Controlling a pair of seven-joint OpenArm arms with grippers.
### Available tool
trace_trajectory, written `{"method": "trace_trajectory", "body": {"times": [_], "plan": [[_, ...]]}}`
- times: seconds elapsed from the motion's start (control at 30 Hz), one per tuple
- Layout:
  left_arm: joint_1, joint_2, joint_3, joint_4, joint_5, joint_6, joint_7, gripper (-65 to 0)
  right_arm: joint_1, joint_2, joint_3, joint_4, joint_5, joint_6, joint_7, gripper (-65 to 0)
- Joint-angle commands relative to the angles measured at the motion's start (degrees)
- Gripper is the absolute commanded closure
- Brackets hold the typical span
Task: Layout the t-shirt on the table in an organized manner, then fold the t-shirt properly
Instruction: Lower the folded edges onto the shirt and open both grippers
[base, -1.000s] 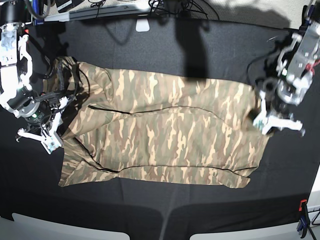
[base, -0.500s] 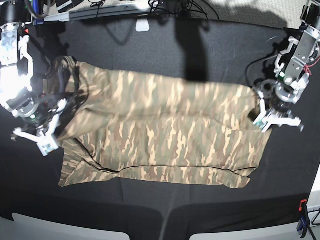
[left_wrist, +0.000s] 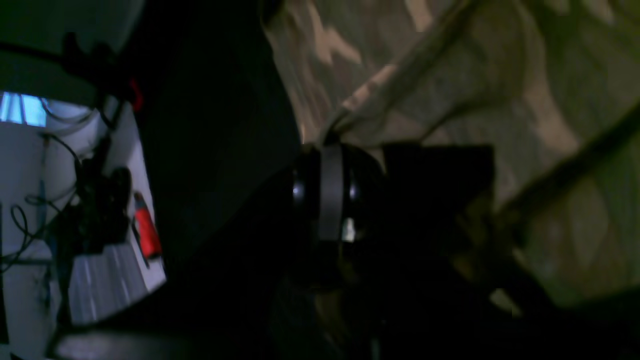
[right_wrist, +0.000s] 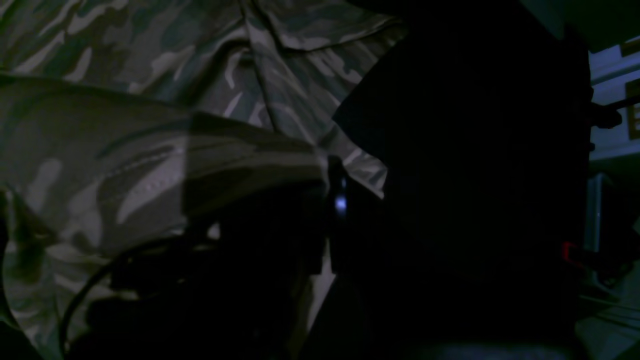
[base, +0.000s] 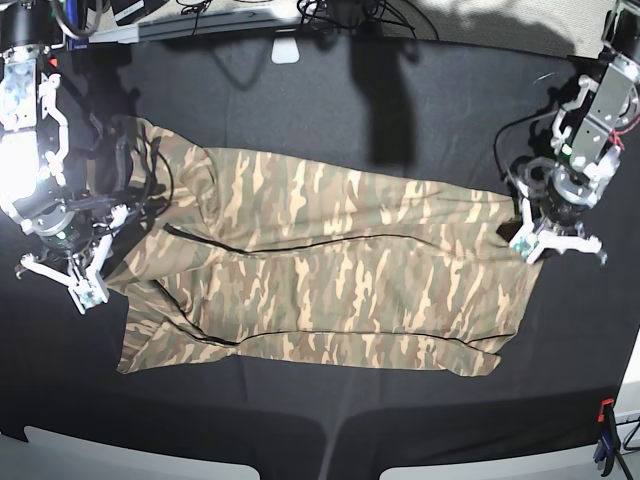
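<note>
Here, in front of me, the t-shirt (base: 330, 270) lies spread wide across the black table (base: 330, 410), its far hem just short of the table's far edge; at the shirt's one end my right end effector (base: 92, 262) is closed on the fabric; at the opposite end my left end effector (base: 535, 238) is likewise clamped on the cloth's edge; on my side of the shirt, a white block (base: 285, 50) sits at the table's near edge, cables near it.
</note>
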Motion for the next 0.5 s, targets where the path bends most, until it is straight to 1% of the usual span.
{"method": "trace_trajectory", "body": {"times": [0.0,0.1,0.3,0.47], "plan": [[-1.84,-0.94,-0.61,0.85,0.22,1.05,-2.1,0.0,0.92,1.07,0.59,0.81,-0.04,-0.7,1.22,0.0],[-3.58,-0.94,-0.61,0.85,0.09,1.05,-4.2,0.0,0.94,1.07,0.59,0.81,-0.04,-0.7,0.96,0.0],[-6.29,-0.96,-0.59,-0.44,-4.26,1.03,-4.33,0.0,0.94,1.07,0.59,0.81,-0.11,-0.7,-0.24,0.0],[-5.79,-0.92,-0.59,-0.85,-4.66,0.98,-4.07,0.0,0.94,1.09,0.59,0.81,-0.46,-0.72,-0.17,0.0]]}}
